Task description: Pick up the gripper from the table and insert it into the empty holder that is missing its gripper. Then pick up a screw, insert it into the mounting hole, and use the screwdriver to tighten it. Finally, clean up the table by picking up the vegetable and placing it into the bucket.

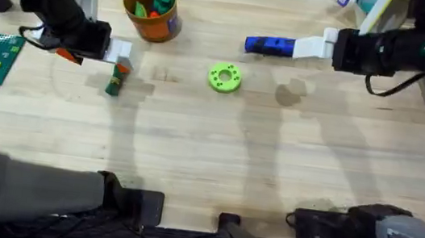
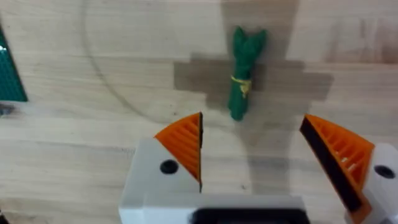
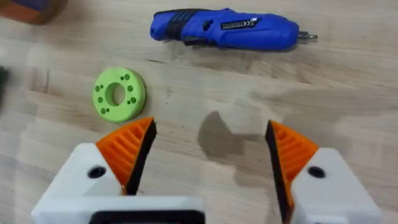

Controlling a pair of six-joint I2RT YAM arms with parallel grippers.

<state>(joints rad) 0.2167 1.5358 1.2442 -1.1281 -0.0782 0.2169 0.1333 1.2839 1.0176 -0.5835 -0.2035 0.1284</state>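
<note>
The wooden table (image 1: 273, 151) carries the orange bucket (image 1: 151, 11) at the far left, already holding toy pieces. The blue screwdriver (image 3: 224, 29) lies flat on the right, well apart from it. The left gripper (image 2: 264, 152) is spread wide and empty, hung directly above the vegetable (image 2: 244, 71), whose long axis points away between the open fingers. The right gripper (image 3: 208, 155) is likewise open, holding nothing.

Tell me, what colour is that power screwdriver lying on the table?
The screwdriver is bright blue with a dark grip patch and a metal bit; the right wrist view shows it best.
</note>
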